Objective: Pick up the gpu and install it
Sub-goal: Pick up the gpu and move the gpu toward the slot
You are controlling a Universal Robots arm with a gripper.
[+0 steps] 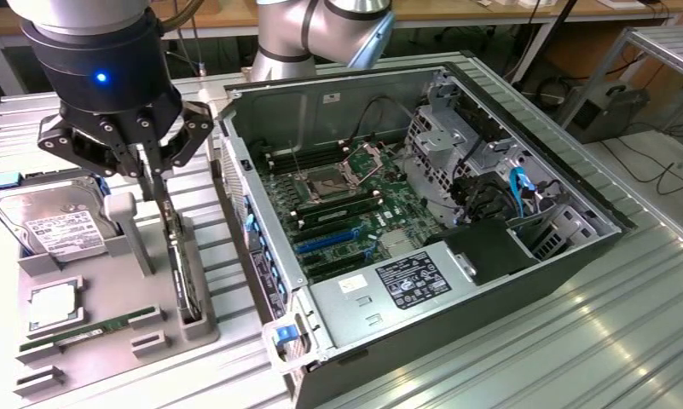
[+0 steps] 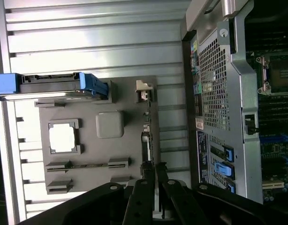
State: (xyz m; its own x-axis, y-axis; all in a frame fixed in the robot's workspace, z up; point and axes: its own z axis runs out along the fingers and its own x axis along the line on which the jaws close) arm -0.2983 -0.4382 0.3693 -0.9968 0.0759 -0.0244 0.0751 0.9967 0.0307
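just beneath the gripper (image 1: 153,194) stands the gpu (image 1: 183,268), on edge.

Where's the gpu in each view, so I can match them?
Exterior view: the gpu stands on edge in the gray tray slot nearest the computer case, under the gripper.
Wrist view: the gpu is seen edge-on along the tray's case-side rim, by the gripper.
Shared landmark: the silver chip in the tray.

A grey tray (image 1: 108,294) is lying on the ribbed silver bench (image 1: 614,341). The green motherboard (image 1: 370,223) is showing blue slots (image 1: 324,241) inside a black case (image 1: 569,164).
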